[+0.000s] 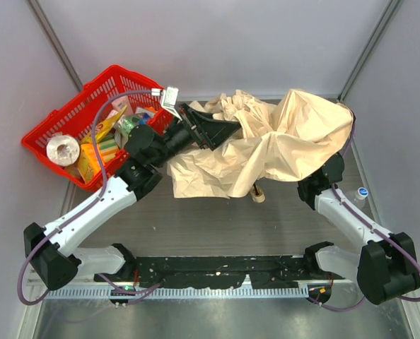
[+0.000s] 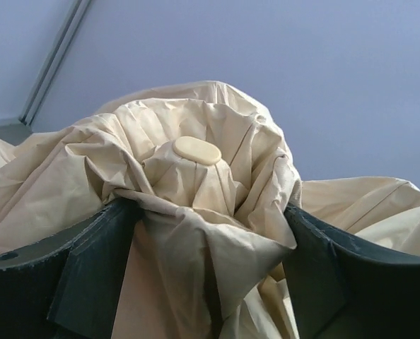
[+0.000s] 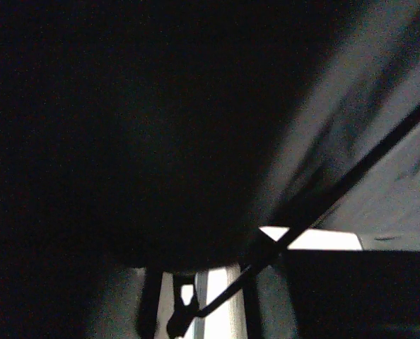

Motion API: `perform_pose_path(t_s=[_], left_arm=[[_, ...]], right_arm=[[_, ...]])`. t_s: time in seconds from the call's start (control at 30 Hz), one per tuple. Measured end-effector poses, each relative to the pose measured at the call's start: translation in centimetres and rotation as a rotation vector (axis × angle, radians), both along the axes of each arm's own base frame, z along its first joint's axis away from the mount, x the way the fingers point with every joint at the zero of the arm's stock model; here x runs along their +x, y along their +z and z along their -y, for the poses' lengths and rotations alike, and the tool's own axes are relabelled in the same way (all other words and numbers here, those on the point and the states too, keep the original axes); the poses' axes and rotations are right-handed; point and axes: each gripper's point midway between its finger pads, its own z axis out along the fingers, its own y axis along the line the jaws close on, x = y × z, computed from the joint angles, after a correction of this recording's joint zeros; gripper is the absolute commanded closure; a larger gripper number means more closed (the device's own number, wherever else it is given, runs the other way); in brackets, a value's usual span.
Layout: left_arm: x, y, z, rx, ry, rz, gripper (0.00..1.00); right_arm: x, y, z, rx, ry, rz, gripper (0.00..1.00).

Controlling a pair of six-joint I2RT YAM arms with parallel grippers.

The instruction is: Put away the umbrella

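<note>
The left tool point(image 2: 210, 212) stands wide, one finger on each side of the umbrella's point(image 1: 281, 141) bunched crown. Cloth brushes both inner faces, and the round cap point(image 2: 198, 150) sits just beyond the fingertips. This looks like a way to gather loose folds at the one firm spot, though I would not call it a firm grip yet.

The rest of the cloth sprawls open to the right of that tool and drapes over the right tool. The wrist view there is nearly black, with only a thin rib point(image 3: 365, 161) crossing it, so I cannot tell whether it is open or shut. That tool seems to be steadying the frame from beneath.

A red basket point(image 1: 68, 106) sits behind and left of the left tool, well stocked already. The bench point(image 1: 217, 226) is dull grey-brown, boxed in by pale lilac walls.
</note>
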Motion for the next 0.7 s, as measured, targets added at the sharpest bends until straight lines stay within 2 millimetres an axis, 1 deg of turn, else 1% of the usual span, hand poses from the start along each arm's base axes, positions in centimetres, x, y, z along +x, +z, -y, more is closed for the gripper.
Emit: perform_pose_path(t_s=[0.17,0.27,0.3,0.33,0.37,0.4,0.43,0.5,0.53,0.63,0.7], left_arm=[[-0.3,0.7,0.2,-0.032,-0.031,0.009,0.72],[-0.6,1.1,0.2,-0.040,-0.043,0.025,0.95],[-0.7,1.2,0.2,-0.038,-0.047,0.030,0.97],[-0.7,1.1,0.2,-0.038,-0.051,0.030,0.99],[-0.8,1.1,0.3,-0.035,-0.053,0.034,1.00],[-0.8,1.1,0.3,-0.036,-0.056,0.032,1.00],[-0.8,1.1,0.3,-0.039,-0.056,0.029,1.00],[-0.8,1.1,0.2,-0.048,-0.054,0.019,1.00],[-0.7,0.9,0.1,-0.054,-0.051,0.003,1.00],[-0.5,0.3,-0.2,-0.056,-0.028,-0.035,1.00],[-0.4,0.2,-0.5,-0.063,-0.009,-0.058,1.00]], right_arm=[[-0.9,0.5,-0.4,-0.014,0.040,0.028,0.99],[-1.2,0.5,-0.5,-0.026,0.055,0.023,0.99],[-1.2,0.4,-0.5,-0.030,0.054,0.016,0.99],[-1.2,0.3,-0.5,-0.033,0.051,0.015,0.86],[-1.2,0.2,-0.5,-0.041,0.043,0.011,0.79],[-1.1,0.2,-0.4,-0.045,0.029,0.008,0.65],[-1.1,0.2,-0.3,-0.049,0.007,0.004,0.59],[-1.0,0.5,-0.1,-0.051,-0.040,0.004,0.38],[-0.9,0.6,0.1,-0.050,-0.069,0.003,0.32],[-1.0,1.2,0.6,-0.043,-0.138,0.020,0.32],[-1.3,1.1,0.8,-0.040,-0.164,0.025,0.32]])
